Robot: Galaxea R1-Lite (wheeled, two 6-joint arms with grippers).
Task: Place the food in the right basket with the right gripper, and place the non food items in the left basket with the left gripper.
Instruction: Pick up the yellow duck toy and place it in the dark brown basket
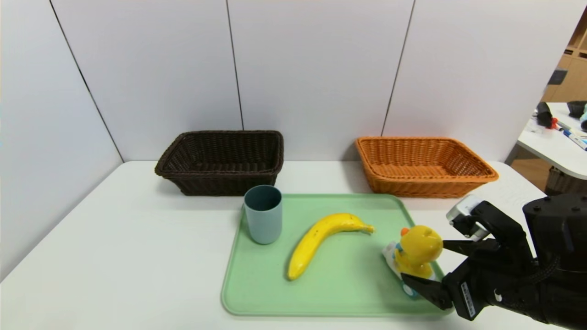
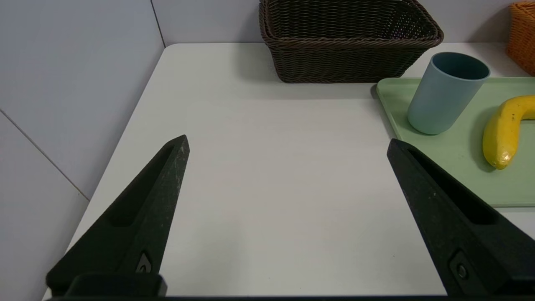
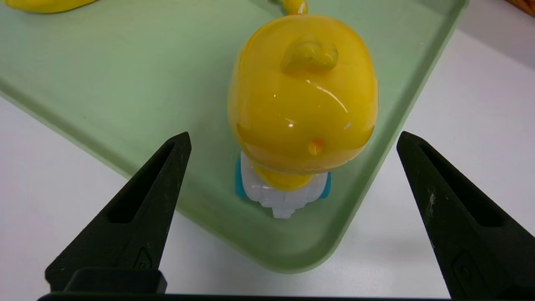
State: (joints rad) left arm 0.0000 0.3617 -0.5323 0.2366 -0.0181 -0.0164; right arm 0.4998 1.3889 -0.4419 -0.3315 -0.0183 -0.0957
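Observation:
A yellow banana (image 1: 323,240), a blue-grey cup (image 1: 263,213) and a yellow duck toy (image 1: 415,252) on a white-and-blue base stand on a green tray (image 1: 330,293). Behind the tray are a dark brown basket (image 1: 220,160) on the left and an orange basket (image 1: 424,165) on the right. My right gripper (image 1: 424,261) is open at the tray's near right corner, its fingers flanking the duck toy (image 3: 301,96) without touching it. My left gripper (image 2: 287,142) is open over bare table, left of the tray (image 2: 459,167) and cup (image 2: 447,94).
The white table (image 1: 114,252) is walled by grey panels at the back and left. Another table (image 1: 559,142) with small items stands off to the far right. The brown basket (image 2: 347,42) lies ahead of the left gripper.

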